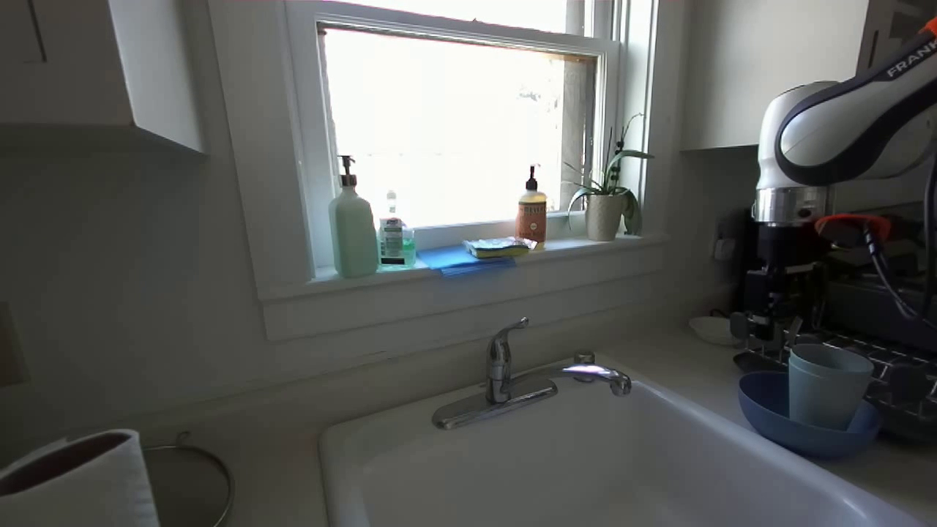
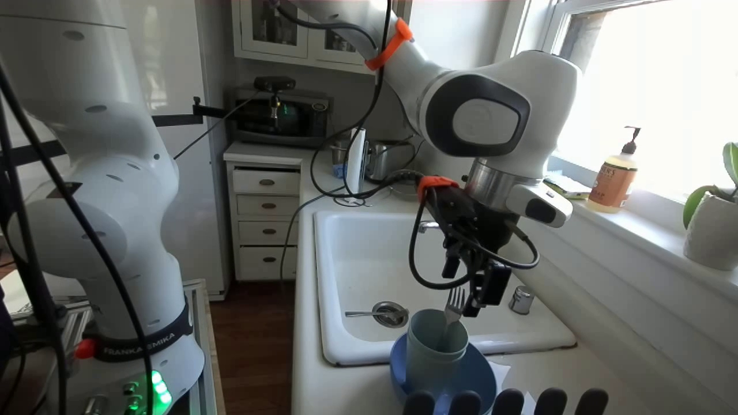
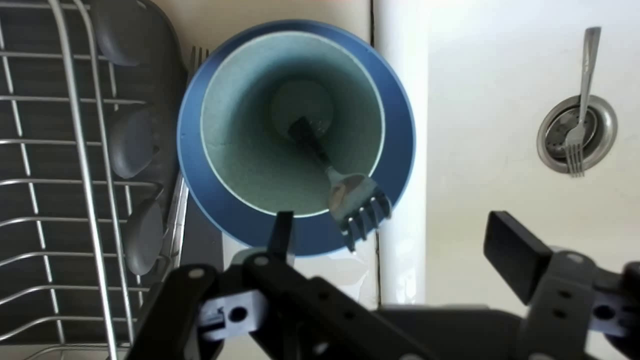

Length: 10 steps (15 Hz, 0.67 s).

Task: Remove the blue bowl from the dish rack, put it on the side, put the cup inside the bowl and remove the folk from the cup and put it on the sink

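Note:
The blue bowl sits on the counter between the dish rack and the sink; it shows in both exterior views. The pale cup stands upright in the bowl. The folk leans in the cup, its tines up and past the rim. My gripper is open and empty, above and beside the cup. In the wrist view the tines lie near the left finger, right of it, with no clear contact. In an exterior view the gripper is just by the tines.
Another fork lies across the sink drain. More utensils lie along the rack's edge beside the bowl. The faucet stands at the sink's back. Bottles and a potted plant stand on the window sill.

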Each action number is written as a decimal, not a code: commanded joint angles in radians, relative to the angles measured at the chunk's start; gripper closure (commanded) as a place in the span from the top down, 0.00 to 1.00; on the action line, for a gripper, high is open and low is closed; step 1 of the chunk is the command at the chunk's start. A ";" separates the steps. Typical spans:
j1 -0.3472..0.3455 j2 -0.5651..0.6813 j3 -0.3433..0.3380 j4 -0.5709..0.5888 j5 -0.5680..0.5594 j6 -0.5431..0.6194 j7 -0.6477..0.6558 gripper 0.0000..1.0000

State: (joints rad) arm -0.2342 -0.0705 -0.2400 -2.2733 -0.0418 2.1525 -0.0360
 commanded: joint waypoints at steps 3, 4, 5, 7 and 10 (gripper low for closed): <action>-0.007 -0.035 0.006 -0.036 -0.039 0.003 0.190 0.93; -0.008 -0.041 0.005 -0.038 -0.034 0.000 0.208 0.96; -0.008 -0.044 0.004 -0.036 -0.033 -0.004 0.223 1.00; -0.010 -0.049 0.004 -0.038 -0.043 -0.002 0.255 0.93; -0.014 -0.054 0.005 -0.036 -0.048 -0.009 0.294 0.65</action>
State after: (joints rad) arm -0.2383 -0.0824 -0.2400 -2.2804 -0.0618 2.1527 0.1983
